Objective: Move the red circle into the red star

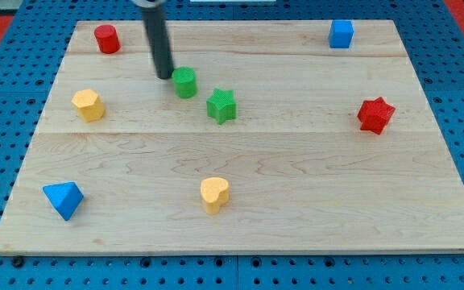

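The red circle (107, 39) stands near the board's top left corner. The red star (375, 114) lies far off at the view's right, about mid height. My tip (164, 76) rests on the board just left of a green circle (184, 82), to the right of and below the red circle. The rod rises from the tip to the view's top edge.
A green star (221, 105) lies right of and below the green circle. A yellow hexagon (88, 105) is at the left, a blue triangle (64, 199) at the bottom left, a yellow heart (214, 194) at bottom centre, a blue cube (341, 34) at the top right.
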